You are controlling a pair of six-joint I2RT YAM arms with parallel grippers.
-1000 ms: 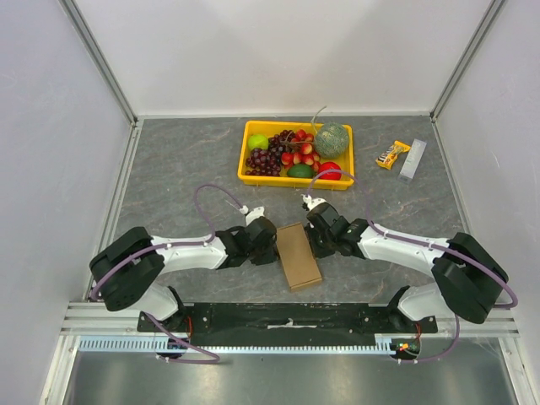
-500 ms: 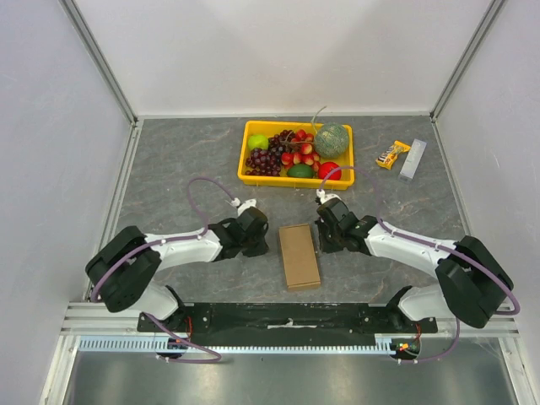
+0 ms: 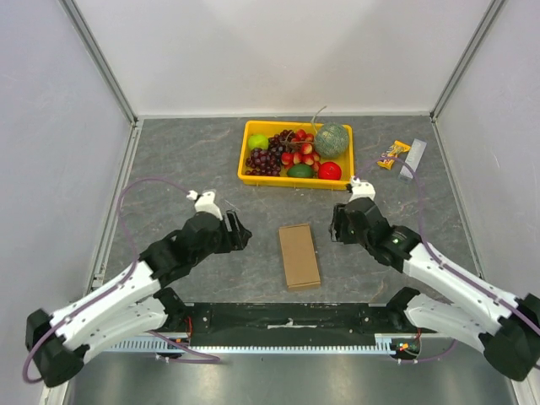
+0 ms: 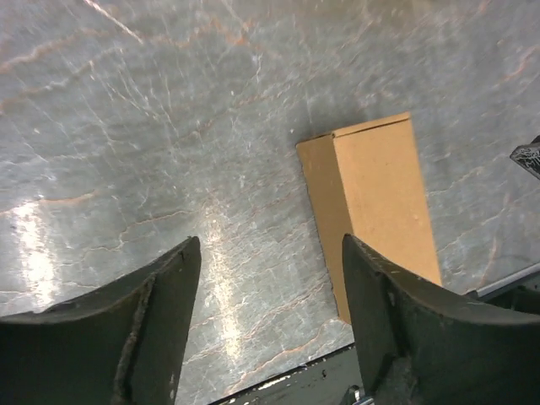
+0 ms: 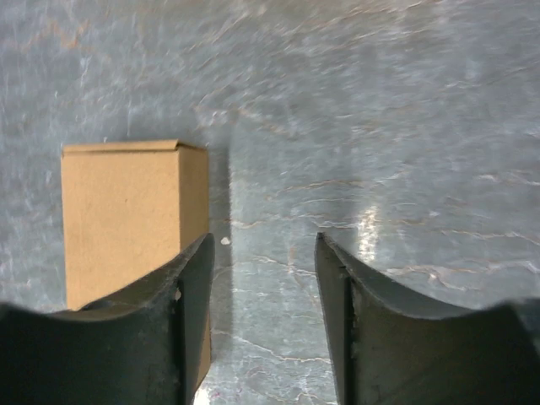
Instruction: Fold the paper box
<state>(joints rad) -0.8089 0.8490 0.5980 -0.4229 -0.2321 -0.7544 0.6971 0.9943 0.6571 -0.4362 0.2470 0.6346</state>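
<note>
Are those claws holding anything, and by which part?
Nothing is held. The left gripper and right gripper stand open, clear of the paper box lying between them.

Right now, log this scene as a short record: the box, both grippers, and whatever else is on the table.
paper box: folded shut, lying flat on the table, between the two grippers
left gripper: open, empty, left of the box, clear of it
right gripper: open, empty, right of the box, clear of it
yellow tray: far side of the table, holding fruit
far right: snack packet beside a pale bar
</note>
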